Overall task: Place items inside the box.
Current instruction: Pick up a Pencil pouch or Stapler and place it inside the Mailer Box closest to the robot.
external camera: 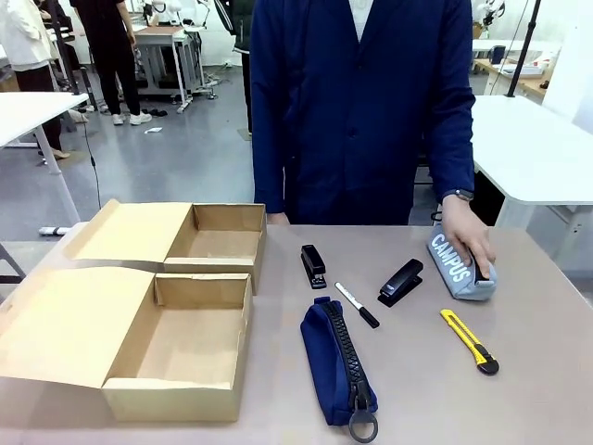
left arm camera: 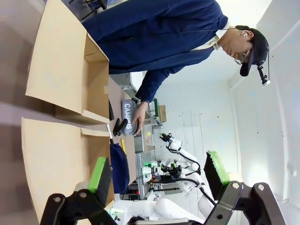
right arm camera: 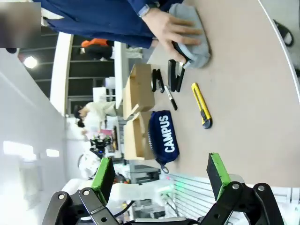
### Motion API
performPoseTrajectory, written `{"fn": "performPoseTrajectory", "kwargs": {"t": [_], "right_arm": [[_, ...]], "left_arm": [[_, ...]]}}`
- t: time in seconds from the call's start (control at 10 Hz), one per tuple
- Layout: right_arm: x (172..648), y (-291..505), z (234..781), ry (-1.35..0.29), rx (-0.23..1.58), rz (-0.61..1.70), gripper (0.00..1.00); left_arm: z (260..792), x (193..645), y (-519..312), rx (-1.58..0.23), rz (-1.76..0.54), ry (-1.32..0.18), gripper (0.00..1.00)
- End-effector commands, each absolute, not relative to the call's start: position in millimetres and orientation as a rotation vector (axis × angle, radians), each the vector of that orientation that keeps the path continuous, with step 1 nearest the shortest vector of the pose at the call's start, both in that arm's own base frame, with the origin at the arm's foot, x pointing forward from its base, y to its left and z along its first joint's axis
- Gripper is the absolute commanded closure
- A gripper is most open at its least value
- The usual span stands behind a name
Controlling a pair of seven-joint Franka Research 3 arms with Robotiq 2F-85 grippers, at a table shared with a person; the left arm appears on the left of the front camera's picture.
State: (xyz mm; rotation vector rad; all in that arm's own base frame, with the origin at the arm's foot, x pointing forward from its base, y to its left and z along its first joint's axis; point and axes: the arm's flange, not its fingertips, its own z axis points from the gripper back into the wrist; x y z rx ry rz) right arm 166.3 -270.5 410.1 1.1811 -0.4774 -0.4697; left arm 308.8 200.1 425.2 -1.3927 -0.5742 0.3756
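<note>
Two open cardboard boxes sit at the table's left, the near box (external camera: 176, 357) and the far box (external camera: 218, 243). To their right lie a small black stapler (external camera: 313, 266), a second black stapler (external camera: 400, 282), a white marker (external camera: 357, 305), a long navy zip pouch (external camera: 338, 362) and a yellow utility knife (external camera: 470, 341). The person's hand (external camera: 466, 236) rests on a light blue pouch (external camera: 459, 264). My left gripper (left arm camera: 158, 172) is open in the air, the boxes (left arm camera: 61, 61) ahead of it. My right gripper (right arm camera: 159, 172) is open above the table, well short of the navy pouch (right arm camera: 164, 136) and the knife (right arm camera: 201, 105).
The person in a dark blue coat (external camera: 361, 111) stands at the far edge of the table. Bare tabletop (external camera: 537, 389) lies at the front right. Both box lids fold out to the left.
</note>
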Motion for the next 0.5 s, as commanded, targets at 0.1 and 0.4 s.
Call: {"fn": "performPoseTrajectory", "kwargs": {"t": [0.1,0.4], "right_arm": [[193,-278,407,-0.444,1.183,-0.448,0.00],[205,-268,411,-0.417,1.141,-0.435,0.00]], "left_arm": [[425,309,200,-1.404,0.354,-0.595,0.00],[425,309,200,-1.404,0.354,-0.595,0.00]]}}
